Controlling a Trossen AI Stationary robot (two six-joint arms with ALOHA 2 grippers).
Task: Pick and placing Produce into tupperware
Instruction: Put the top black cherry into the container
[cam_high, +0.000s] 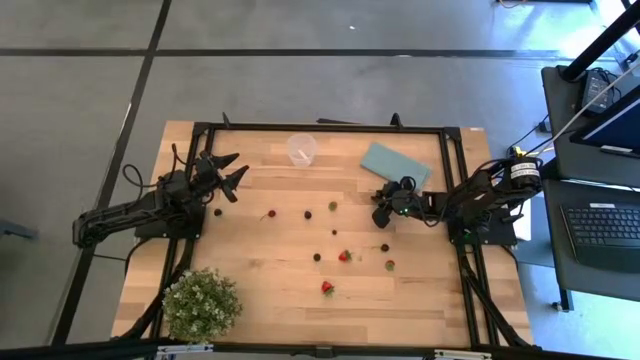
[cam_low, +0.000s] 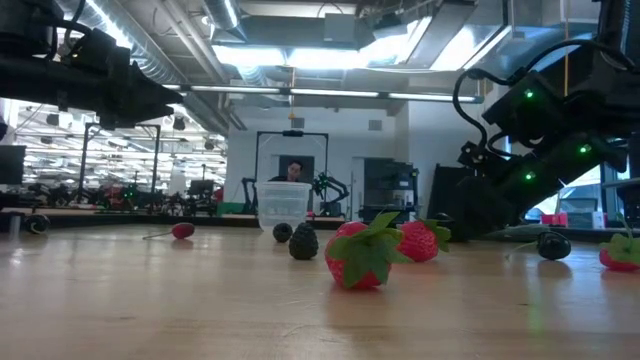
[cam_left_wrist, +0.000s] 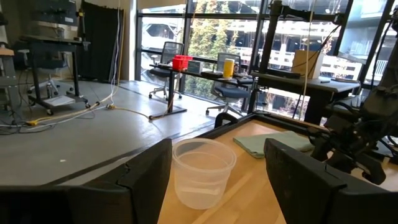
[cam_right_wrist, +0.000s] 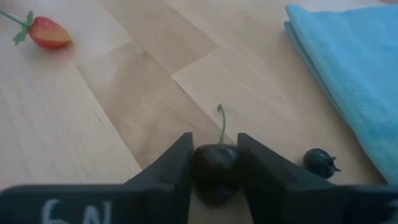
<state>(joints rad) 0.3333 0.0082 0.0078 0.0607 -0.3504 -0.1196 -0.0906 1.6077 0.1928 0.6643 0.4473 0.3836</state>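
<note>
Right gripper (cam_right_wrist: 214, 163) clamped on dark cherry (cam_right_wrist: 214, 169) beside teal cloth (cam_high: 394, 163); tupperware (cam_high: 302, 149) lies left of cloth, nearer the idle, open left gripper (cam_high: 232, 170).

— Desk (cam_right_wrist: 93, 124)?
— Pale wood, smooth, matt, visible grain.
— Tupperware (cam_left_wrist: 202, 171)?
— Clear plastic, slightly frosted walls.
— Right pincer (cam_right_wrist: 214, 163)?
— Matt black fingers on a glossy dark cherry (cam_right_wrist: 216, 168).
— Teal piece (cam_right_wrist: 354, 68)?
— Soft matt cloth, folded.
</note>
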